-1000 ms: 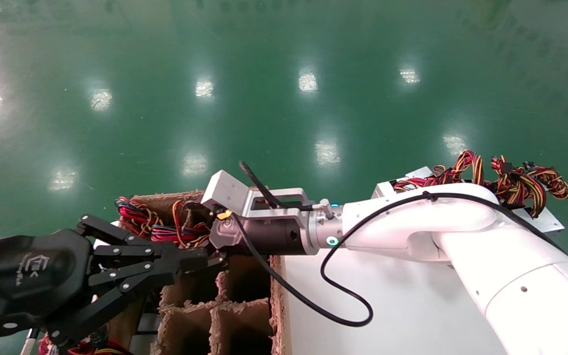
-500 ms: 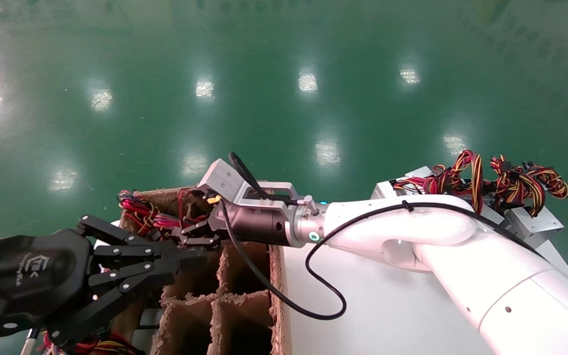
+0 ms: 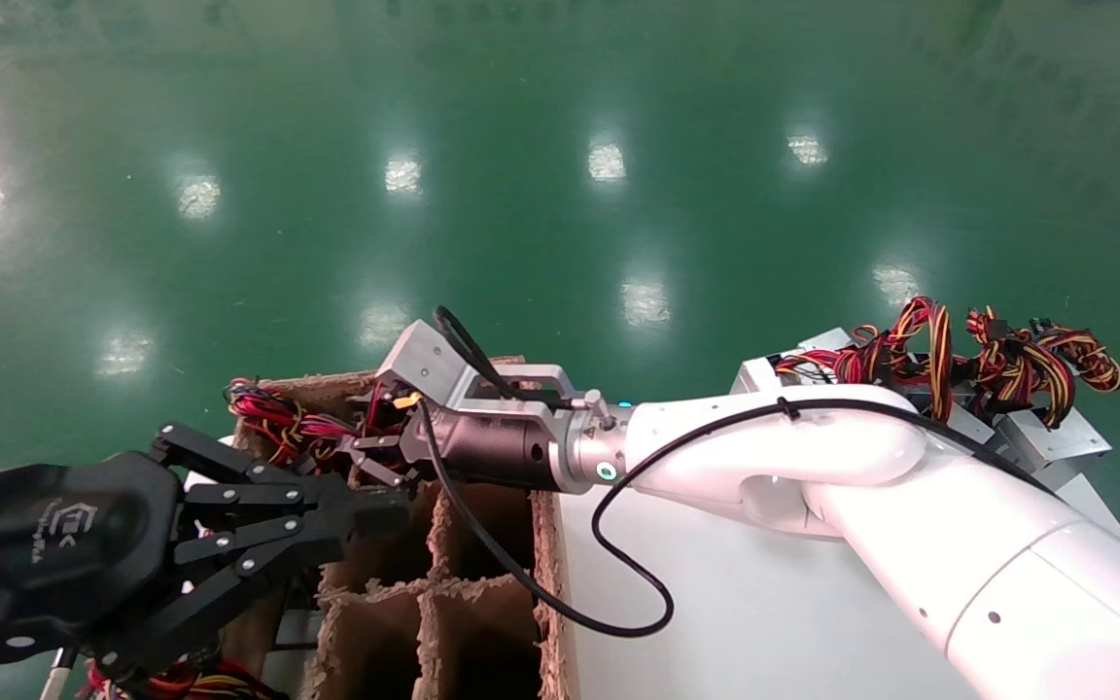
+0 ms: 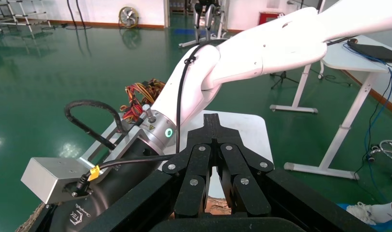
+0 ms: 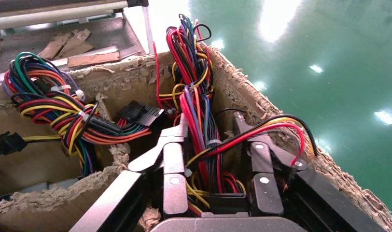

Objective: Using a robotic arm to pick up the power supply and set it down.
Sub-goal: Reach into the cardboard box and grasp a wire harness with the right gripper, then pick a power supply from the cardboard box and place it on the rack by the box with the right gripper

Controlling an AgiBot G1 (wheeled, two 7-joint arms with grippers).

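Right end effector [image 3: 366, 457]: black multi-link claw on a black cylindrical wrist and white arm, with a grey cube camera [image 3: 419, 362] and a looping black cable [image 3: 560, 603]; reaches across to the far corner cell of a cardboard box [image 3: 482, 574] with torn dividers. In the right wrist view its fingers [image 5: 171, 159] stand apart inside that cell, one on each side of an upright wire bundle [image 5: 196, 104] of red, yellow, orange, blue and black strands; whether the pads press on the wires cannot be told, and a red-and-black loop lies across the other finger. Power supply in that cell: metal body not visible, only its wires rising above the torn cardboard rim. Neighbouring cell: a second bundle [image 5: 49, 104] with green, orange and yellow strands and black connectors, draped over the divider. Left end effector [image 3: 366, 510]: black claw with white logo, low on the robot's left beside the box, its tips near the right wrist; the left wrist view shows its fingers [image 4: 208, 133] pressed together with nothing between them. White bench [image 3: 764, 622]: to the right of the box, under the right arm. Further power supplies [image 3: 1056, 433]: silver-grey boxes at the bench's far right corner, with red, yellow and black wire bundles [image 3: 1007, 355] piled on top. Floor [image 3: 560, 146]: glossy green, with reflected ceiling lights.
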